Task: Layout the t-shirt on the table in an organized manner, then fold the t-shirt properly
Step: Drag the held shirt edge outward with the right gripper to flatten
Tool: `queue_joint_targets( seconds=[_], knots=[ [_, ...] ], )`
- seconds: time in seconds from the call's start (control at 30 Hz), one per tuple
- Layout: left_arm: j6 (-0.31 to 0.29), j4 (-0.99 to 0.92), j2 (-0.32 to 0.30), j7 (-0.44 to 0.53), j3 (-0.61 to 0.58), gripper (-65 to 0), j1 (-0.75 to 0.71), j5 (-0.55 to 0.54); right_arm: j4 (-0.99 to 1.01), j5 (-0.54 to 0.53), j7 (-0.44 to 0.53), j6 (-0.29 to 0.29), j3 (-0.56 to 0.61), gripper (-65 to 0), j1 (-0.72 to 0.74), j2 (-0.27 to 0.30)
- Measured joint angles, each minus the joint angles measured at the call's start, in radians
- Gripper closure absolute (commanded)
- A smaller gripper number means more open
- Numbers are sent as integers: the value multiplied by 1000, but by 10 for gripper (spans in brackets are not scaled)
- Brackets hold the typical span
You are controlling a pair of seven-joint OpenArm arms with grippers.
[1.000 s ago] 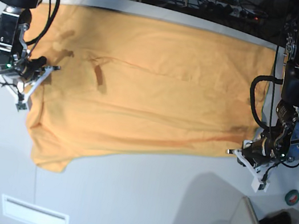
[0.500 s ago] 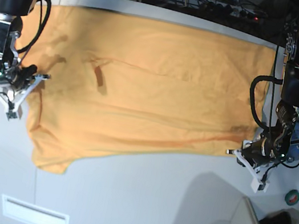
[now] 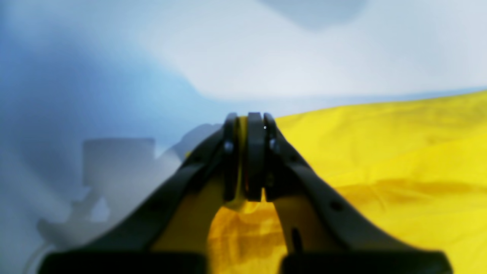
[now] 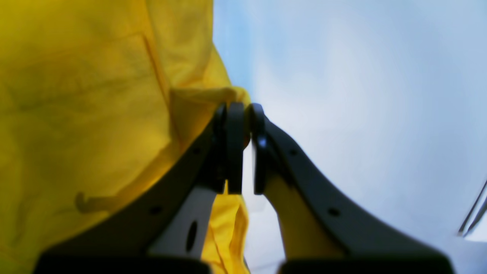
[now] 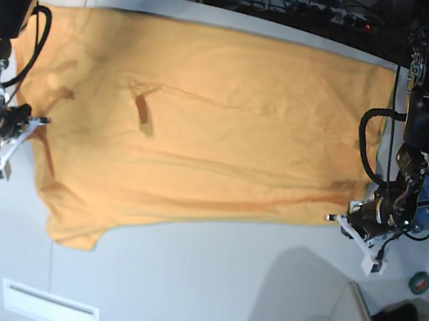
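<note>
At the left of the base view, the right hand (image 5: 16, 130) is pinched closed on the edge of the t-shirt (image 5: 204, 125), its wrist camera showing a fold of yellow cloth caught at the tips of the dark fingers (image 4: 230, 144). Compared with a second ago, this hand has travelled outward toward the left edge of the frame, away from the garment's middle, drawing that side of the cloth with it so the near-left edge lies further out across the worktop (image 5: 200, 291). The t-shirt lies spread wide and mostly flat over the far half of the light-grey worktop, one sleeve hanging toward the front left, with a few shallow creases running along its length and a small dark mark left of centre. At the right, the left hand (image 5: 351, 218) is likewise clamped shut on the opposite edge of the shirt, with cloth visible between its fingers (image 3: 255, 160), and has stayed where it was in the earlier frames.
</note>
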State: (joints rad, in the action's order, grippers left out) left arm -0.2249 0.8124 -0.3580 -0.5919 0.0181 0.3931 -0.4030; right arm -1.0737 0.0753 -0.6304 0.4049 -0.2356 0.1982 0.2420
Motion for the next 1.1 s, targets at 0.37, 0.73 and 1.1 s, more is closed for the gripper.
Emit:
queue_joint_targets(
  seconds=[0.37,0.73,1.1],
  knots=[
    [-1,0,-13,1,0,0,0,-1,101,-3,102,-129,-1,0,23,-4],
    [0,0,-13,0,0,0,0,-1,101,-11,115,-277,-1,-69,34,-10],
    [0,0,-14,0,0,0,0,0,19,-15,237,-361,5,-312,36,-45]
  ],
)
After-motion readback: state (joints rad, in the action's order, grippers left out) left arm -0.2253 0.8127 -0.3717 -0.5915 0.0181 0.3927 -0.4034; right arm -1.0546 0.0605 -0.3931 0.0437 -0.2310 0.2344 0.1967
